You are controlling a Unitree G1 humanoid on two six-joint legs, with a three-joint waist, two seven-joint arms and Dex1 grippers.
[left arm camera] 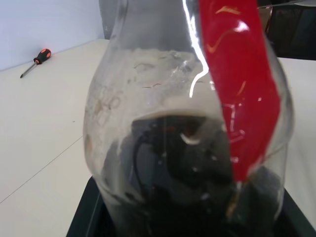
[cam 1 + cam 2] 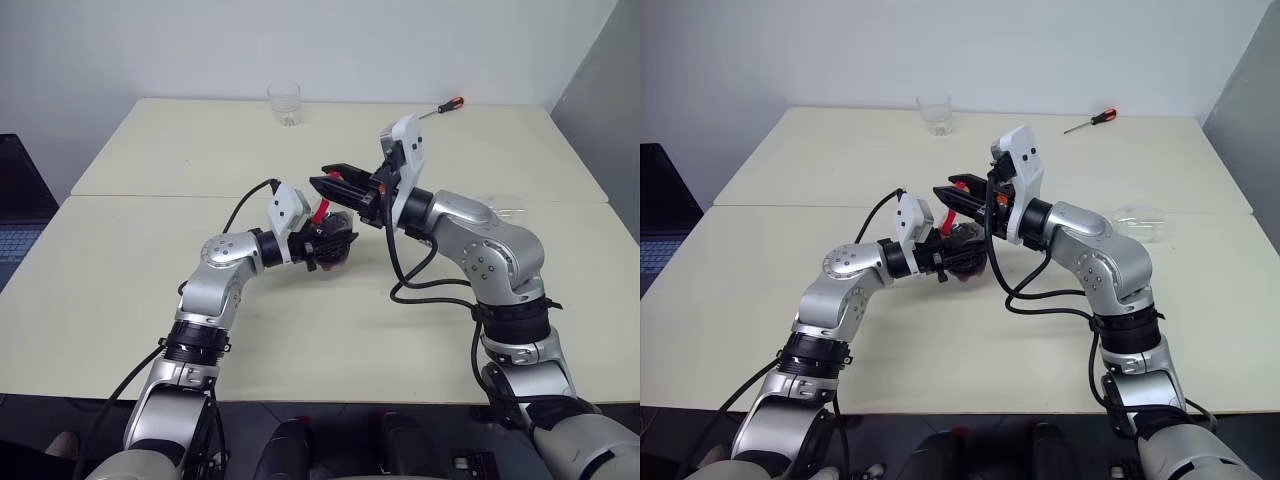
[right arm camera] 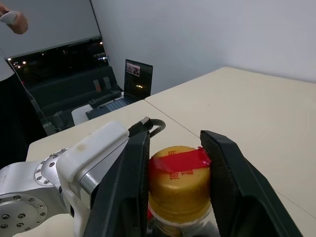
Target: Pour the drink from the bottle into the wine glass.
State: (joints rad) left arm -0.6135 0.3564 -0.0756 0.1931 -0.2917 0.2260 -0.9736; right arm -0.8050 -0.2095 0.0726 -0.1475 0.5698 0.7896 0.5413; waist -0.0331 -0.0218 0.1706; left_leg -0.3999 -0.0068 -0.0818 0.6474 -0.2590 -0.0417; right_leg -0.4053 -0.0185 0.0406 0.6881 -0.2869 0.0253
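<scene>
Left hand (image 2: 325, 243) clamps the bottle (image 1: 187, 148) by its body, lifted over mid-counter (image 2: 120, 290), drink (image 1: 173, 173) pooled low. Right hand (image 3: 175, 182) pinches the yellow cap (image 3: 178, 190), one finger each side, at 1 o'clock from the left hand. Step looks like uncapping: twist squarely, keep bottle upright, left grip firm or it spins. Wine glass (image 2: 1140, 222) seems tipped over at 3 o'clock near the counter edge; needs righting before pouring.
</scene>
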